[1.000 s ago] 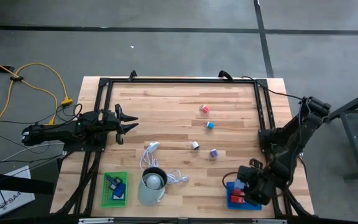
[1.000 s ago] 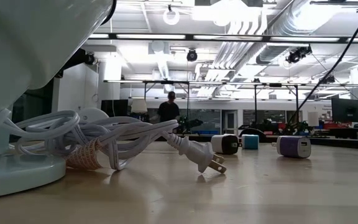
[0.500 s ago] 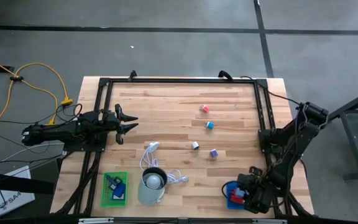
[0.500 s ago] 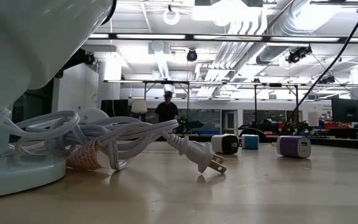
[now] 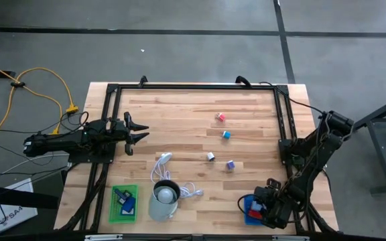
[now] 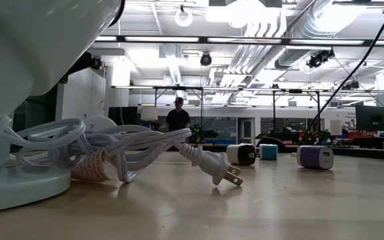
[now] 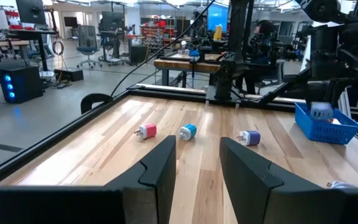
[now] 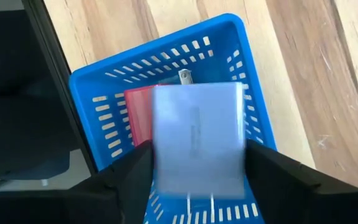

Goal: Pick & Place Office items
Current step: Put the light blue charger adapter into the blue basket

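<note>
From overhead we are looking straight down on the whole wooden table (image 5: 179, 134), with both arms at its sides. From table-top height we are peering level past a white coiled cable (image 6: 105, 150) close to the lens, toward the small blocks (image 6: 315, 157) and the room behind. Riding on the left gripper (image 7: 197, 168), we are facing across the table at those same blocks (image 7: 187, 132) and the far blue basket (image 7: 326, 127), while just above it on the right gripper (image 8: 194, 180) we are looking down into that basket (image 8: 104, 93).
</note>
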### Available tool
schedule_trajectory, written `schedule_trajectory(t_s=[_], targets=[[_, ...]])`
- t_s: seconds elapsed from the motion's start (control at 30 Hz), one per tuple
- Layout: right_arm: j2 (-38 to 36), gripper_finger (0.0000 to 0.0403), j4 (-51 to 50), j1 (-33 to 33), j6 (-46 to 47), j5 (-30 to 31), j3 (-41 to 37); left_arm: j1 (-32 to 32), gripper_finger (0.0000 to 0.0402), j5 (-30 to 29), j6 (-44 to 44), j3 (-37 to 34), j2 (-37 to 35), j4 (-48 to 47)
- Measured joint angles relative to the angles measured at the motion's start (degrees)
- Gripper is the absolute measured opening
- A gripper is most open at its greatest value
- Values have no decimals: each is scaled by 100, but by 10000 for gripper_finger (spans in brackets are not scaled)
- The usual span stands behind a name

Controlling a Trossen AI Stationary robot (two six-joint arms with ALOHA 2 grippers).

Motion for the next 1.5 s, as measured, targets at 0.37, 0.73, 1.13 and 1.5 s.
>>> schedule_trajectory(t_s=[0.37, 0.73, 1.13, 1.5], targets=[[0, 231, -72, 1, -38, 31, -35, 0, 120, 0, 2, 0, 0, -1], [-2, 232, -118, 2, 83, -7, -35, 0, 120, 0, 0, 0, 1, 0], [-9, 232, -310, 2, 346, -202, -35, 1, 120, 0, 0, 0, 0, 0], [-9, 232, -400, 0, 577, -454, -33, 0, 120, 0, 1, 2, 1, 0]])
